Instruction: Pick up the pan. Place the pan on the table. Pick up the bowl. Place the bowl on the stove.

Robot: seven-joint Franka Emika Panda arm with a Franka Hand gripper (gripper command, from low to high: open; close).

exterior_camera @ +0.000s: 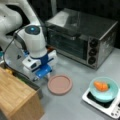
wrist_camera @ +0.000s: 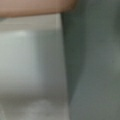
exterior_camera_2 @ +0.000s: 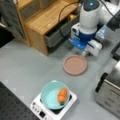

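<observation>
- Two task things are seen already set in their places: the bowl (exterior_camera: 104, 88) sits on the stove (exterior_camera: 112, 110), and the pan (exterior_camera: 60, 84) lies flat on the table (exterior_camera: 75, 105).
- Nearest in a front view, the stove (exterior_camera_2: 40, 112) is found at the bottom edge, white, with small knobs on its rim, and the teal bowl (exterior_camera_2: 51, 96) rests on its burner.
- An orange carrot-like piece (exterior_camera_2: 62, 95) is held inside the bowl, toward a front view's right.
- Farther up, the pinkish-brown pan (exterior_camera_2: 75, 65) is seen on the grey table (exterior_camera_2: 22, 62), well apart from the stove.
- Just beyond the pan, the gripper (exterior_camera_2: 85, 52) is lowered close to the tabletop, at the pan's far rim where the short handle would lie; in a front view it (exterior_camera: 46, 75) is placed at the pan's left edge.
- Whether the fingers are closed on the handle cannot be told, since they are hidden under the blue and white gripper body.
- In the wrist view, a pinkish-brown band (wrist_camera: 35, 7) is shown along the top, with a pale block below it and grey table (wrist_camera: 97, 62) to the right.
- Beyond the arm, a wooden cabinet (exterior_camera_2: 45, 17) is seen at a front view's top left.
- A silver toaster oven (exterior_camera: 82, 37) is stood at the back of the table.
</observation>
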